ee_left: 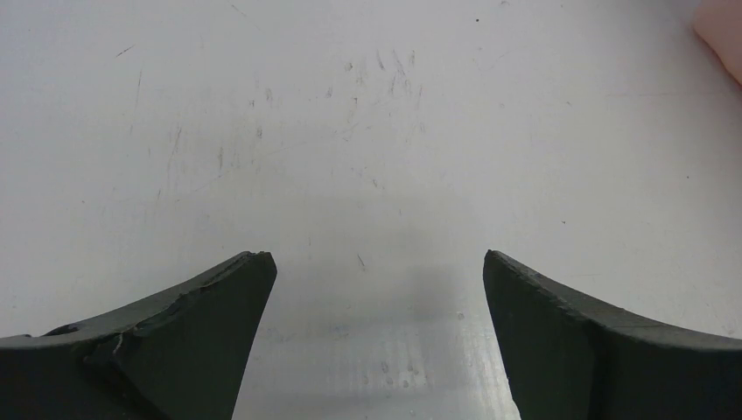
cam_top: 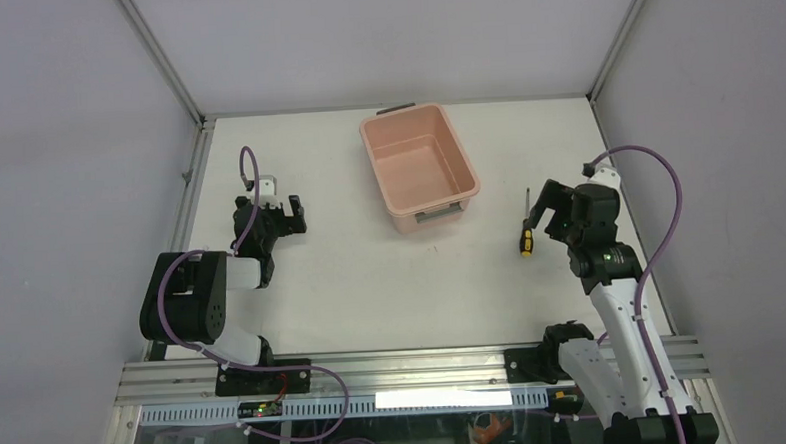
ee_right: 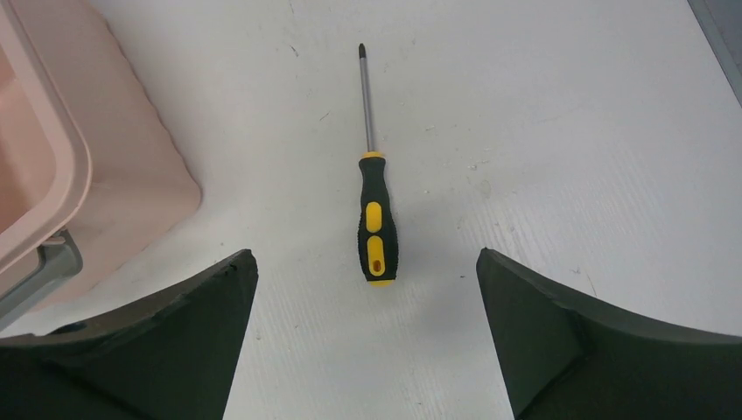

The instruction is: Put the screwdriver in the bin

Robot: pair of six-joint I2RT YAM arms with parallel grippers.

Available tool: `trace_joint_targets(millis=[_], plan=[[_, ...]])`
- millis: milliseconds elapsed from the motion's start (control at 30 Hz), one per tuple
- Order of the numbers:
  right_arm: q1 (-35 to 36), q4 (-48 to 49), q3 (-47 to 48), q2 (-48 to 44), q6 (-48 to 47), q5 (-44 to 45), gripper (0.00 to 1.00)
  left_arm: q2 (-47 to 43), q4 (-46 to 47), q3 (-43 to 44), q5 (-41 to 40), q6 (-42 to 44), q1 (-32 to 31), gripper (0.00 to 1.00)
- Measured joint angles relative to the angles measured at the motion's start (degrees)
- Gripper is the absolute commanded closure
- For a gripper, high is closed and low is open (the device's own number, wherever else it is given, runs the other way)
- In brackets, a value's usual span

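Salmon-pink bin [cam_top: 422, 166]: we list it at the far middle of the table [cam_top: 372, 283], upright, with nothing showing inside.
Screwdriver [ee_right: 373, 175]: we find it flat on the table to the right of the bin and apart from it, tip pointing away from the arm bases, yellow-and-black handle nearest the right arm.
Right gripper [ee_right: 363, 258]: jaws spread wide and holding nothing; the handle's butt lies between the fingers in the wrist view, touching neither.
Left gripper [ee_left: 378, 258]: jaws apart and empty over bare table, well left of the bin.
Done: we count nothing finished; the tool is not gripped or lifted.
Left: closing on the handle, the lift, the carry leftward over the rim, and the release.
Edges: we note the bin's near corner and grey handle [ee_right: 39, 271] just left of the right gripper's left finger; the enclosure wall [cam_top: 707, 168] rises close to the right arm's other side.
Open room: we judge the bare table between tool and bin enough for a short, unobstructed carry.
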Motion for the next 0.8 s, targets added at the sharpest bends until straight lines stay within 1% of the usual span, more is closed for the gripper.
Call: trace_joint_targets(millis=[133, 267, 400, 467, 600, 700, 800], plan=[[0.0, -0.2, 0.76, 0.98, 0.11, -0.26, 0.01, 0.0, 0.0, 0.0, 0.0, 0.0, 0.0, 0.01], [0.0, -2.08, 6.78, 6.23, 0.5, -2.23, 0.01, 0.0, 0.0, -0.02, 0.0, 0.0, 0.0, 0.01], [0.0, -5.35, 17.88, 17.64, 1.03, -4.52, 0.01, 0.0, 0.0, -0.02, 0.0, 0.0, 0.0, 0.01], [0.0, -6.8, 21.97, 23.89, 1.16, -5.25, 0.01, 0.0, 0.0, -0.02, -0.02, 0.0, 0.0, 0.01], [0.02, -8.68, 23.85, 34.86, 1.25, -6.51, 0.03, 0.0, 0.0, -0.02, 0.0, 0.0, 0.0, 0.01], [0.0, -9.53, 23.76, 42.34, 0.98, -6.45, 0.11, 0.0, 0.0, -0.02, 0.0, 0.0, 0.0, 0.01], [0.0, -9.4, 23.76, 47.91, 0.59, -6.45, 0.19, 0.0, 0.0, -0.02, -0.02, 0.0, 0.0, 0.01]])
